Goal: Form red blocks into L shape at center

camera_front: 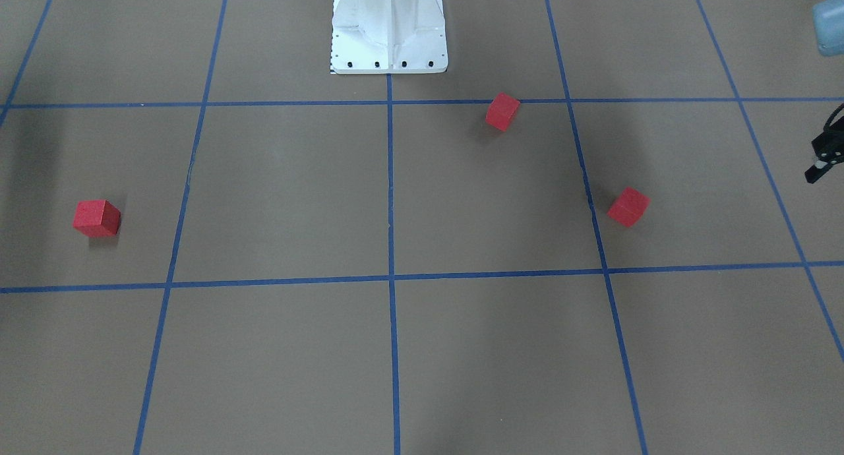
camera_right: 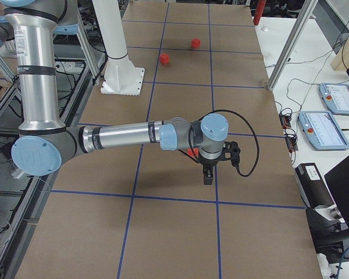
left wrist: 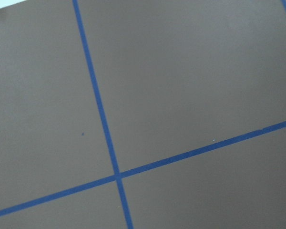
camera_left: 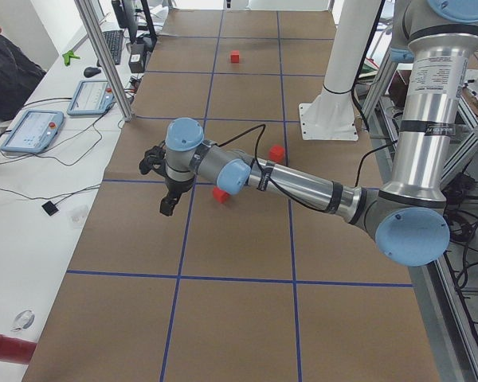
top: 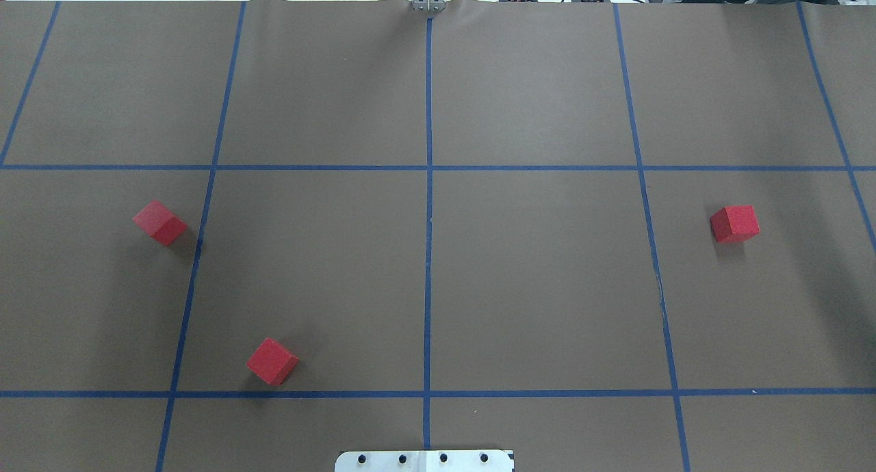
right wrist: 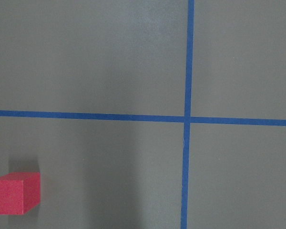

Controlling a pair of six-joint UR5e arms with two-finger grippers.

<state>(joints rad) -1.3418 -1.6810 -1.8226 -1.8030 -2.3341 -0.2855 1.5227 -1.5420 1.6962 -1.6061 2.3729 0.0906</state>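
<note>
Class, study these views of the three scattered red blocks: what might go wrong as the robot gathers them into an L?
1. The far-left block and near-left block sit turned against the blue tape lines; unless squared up, faces may not meet flush.
2. The right block lies far across the grid, so the left arm and right arm might collide when both converge on the middle.

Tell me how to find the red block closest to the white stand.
Find the white stand at the table's edge. The red block sits right by the blue line in front of it. The second block and third block lie farther away.
</note>
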